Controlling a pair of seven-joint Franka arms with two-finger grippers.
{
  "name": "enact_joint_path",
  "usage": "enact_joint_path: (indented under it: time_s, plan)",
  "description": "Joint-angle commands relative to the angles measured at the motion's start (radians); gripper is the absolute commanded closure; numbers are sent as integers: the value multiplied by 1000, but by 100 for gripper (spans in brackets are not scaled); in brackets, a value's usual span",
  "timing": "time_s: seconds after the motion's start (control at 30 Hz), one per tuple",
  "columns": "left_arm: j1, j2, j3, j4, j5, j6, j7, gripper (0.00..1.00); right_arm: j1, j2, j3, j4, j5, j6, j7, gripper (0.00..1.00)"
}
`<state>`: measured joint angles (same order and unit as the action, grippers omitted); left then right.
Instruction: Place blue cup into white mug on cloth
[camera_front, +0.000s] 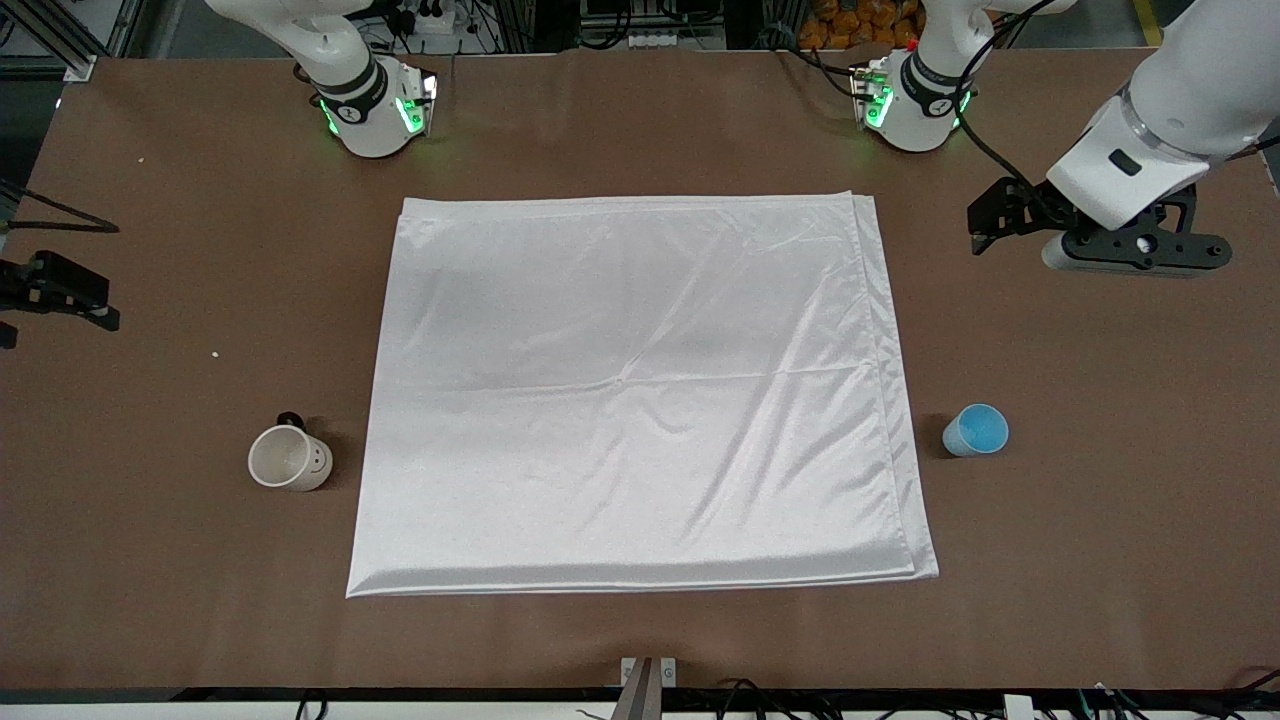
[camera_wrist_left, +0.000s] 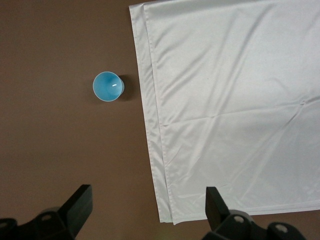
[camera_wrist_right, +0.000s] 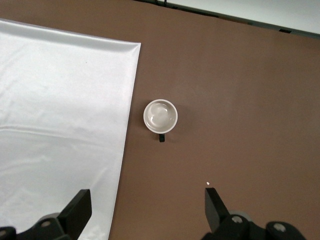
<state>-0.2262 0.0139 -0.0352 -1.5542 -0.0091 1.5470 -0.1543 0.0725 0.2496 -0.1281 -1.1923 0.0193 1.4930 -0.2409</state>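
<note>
Grippers (camera_wrist_left: 148, 205) (camera_wrist_right: 148, 207) hover spread wide over bare table.

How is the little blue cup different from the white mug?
The blue cup is light blue and has no handle; the white mug is cream-white with a small black handle and a faint smiley face. The blue cup looks a bit narrower than the white mug. The blue cup stands toward the left arm's end of the table, the white mug toward the right arm's end. Both stand upright, empty, on bare table beside the cloth, not on it.
</note>
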Motion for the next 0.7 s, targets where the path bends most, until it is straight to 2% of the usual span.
enact_joint_path:
  time_s: [0.0,0.07,0.27,0.67]
  plan:
    - [-5,-6,1,-6,9,10,-5,0,-7,-146,24,-218,-2,126,20,0]
    - [-5,-6,0,-6,12,12,-7,0,-8,-173,24,-259,-2,147,20,0]
    - [-5,-6,0,-6,14,15,-5,0,-3,-193,24,-283,-2,148,22,0]
    - [-9,-6,-3,-10,26,30,-11,0,10,-199,24,-285,-12,145,91,0]
